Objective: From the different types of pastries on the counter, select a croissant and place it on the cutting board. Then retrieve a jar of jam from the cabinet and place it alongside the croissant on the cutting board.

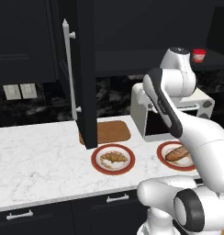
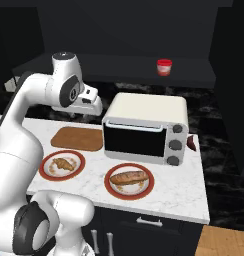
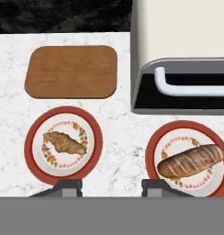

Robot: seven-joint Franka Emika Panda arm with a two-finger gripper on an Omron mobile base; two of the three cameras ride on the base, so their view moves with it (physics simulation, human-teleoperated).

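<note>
My fingers (image 3: 68, 186) spread apart and empty, hovering above counter (image 3: 118, 137), croissant (image 3: 64, 142) on left plate (image 3: 33, 137) just beyond left fingertip, cutting board (image 3: 71, 71) farther off

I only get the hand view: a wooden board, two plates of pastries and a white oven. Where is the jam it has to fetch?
Observer: The jar of jam stands on a dark shelf above the toaster oven.
Operator: Is the cabinet shut?
Observer: No. In the left base view the cabinet door is swung open, and its lower edge hangs over the left end of the cutting board.
Operator: And where is the hand itself?
Observer: The gripper hangs well above the counter, clear of both plates.
</note>
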